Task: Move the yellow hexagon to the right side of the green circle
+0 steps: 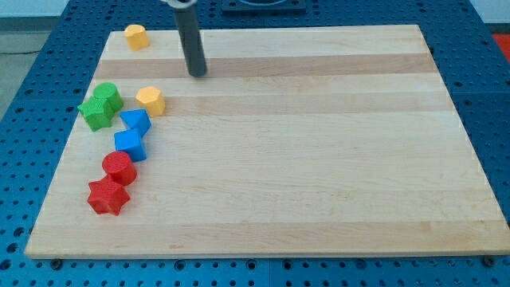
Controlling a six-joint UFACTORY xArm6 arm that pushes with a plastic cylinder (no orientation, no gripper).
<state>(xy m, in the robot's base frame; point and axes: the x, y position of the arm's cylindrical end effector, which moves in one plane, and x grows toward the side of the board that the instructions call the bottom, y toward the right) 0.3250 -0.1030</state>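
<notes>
The dark rod is entering the frame from the top edge, a little left of the centre, and it is reaching down almost straight, with only a small lean toward the view's right as it goes lower. Its upper end is being cut off by the top of the frame, so the arm above it is not showing. My tip [198,73] is resting in the upper left part of the frame, at the lowest end of the rod. The rod is looking round and smooth, dark grey, with a pale shine along its left side.
</notes>
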